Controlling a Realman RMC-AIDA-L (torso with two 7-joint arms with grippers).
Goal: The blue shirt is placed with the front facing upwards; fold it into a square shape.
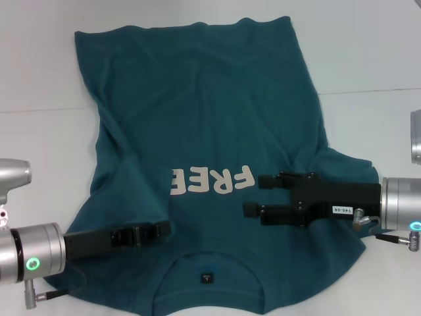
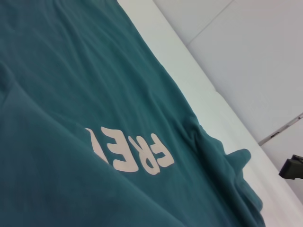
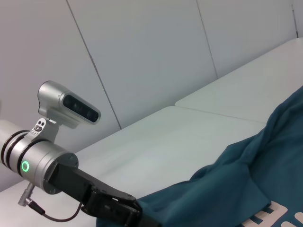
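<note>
The blue shirt (image 1: 210,112) lies front up on the white table, collar and black neck label (image 1: 206,277) nearest me. Its pale lettering (image 1: 214,181) is partly covered by a fold of cloth drawn in from the shirt's left side. My left gripper (image 1: 164,228) lies low on that fold near the collar and looks shut on the cloth; it also shows in the right wrist view (image 3: 128,212). My right gripper (image 1: 253,195) is open and empty over the chest, just right of the lettering. The shirt fills much of the left wrist view (image 2: 71,94).
The white table (image 1: 368,131) has a seam (image 1: 368,92) running across its far part. A grey metal cylinder (image 1: 416,136) shows at the right edge. The shirt's right sleeve (image 1: 355,171) bunches under my right arm.
</note>
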